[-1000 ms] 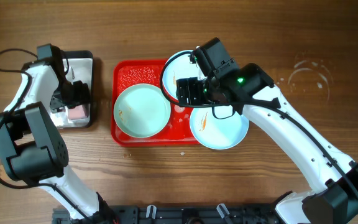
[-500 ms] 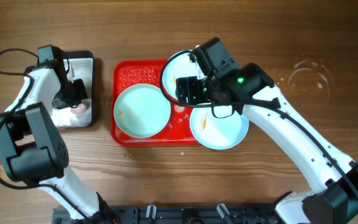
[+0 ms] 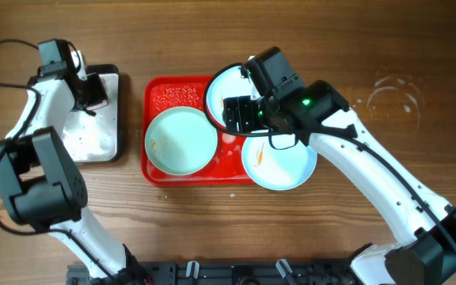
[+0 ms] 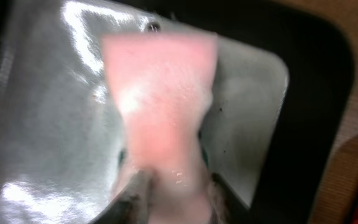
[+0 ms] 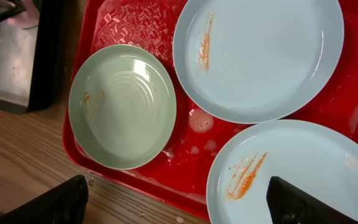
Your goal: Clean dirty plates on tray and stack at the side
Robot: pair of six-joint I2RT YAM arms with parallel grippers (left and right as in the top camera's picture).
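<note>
Found left hand (image 4: 173, 202) over silver pan (image 3: 93, 142) at far left of bench (image 3: 370, 47), pinched tight on a wet pink sponge (image 4: 160, 106). Couldn't tell whether sponge touched pan floor (view blurred). Found right hand (image 3: 240, 115) hovering above red tray (image 3: 172, 95), fingers spread wide w/ nothing btwn them.

Counted three plates:
- left plate (image 3: 180, 141): flat in tray, greener tint, faint orange fleck at its left.
- far plate (image 5: 260, 56): orange streak, rim touching or just over near-right plate's; couldn't tell which.
- near-right plate (image 3: 283, 162): orange smear, hanging over tray's near-right edge onto bench.

Saw none stacked at side yet.

Judged step in hand as wetting and squeezing sponge in pan. Reckoned best to:
- lift sponge straight up past pan's black rim before swinging right, to avoid snags & drips.
- prob. start w/ left plate, nearest & unobstructed.
- wipe flat w/ light pressure, to stop plate skating on suds.
- use right hand to steady rim if needed.

Noted only a narrow strip of bench btwn pan & tray. Noted wide bare bench right of tray, a good spot for stack. Flagged right arm over tray's middle as crowding risk, esp. for reaching far plate.
</note>
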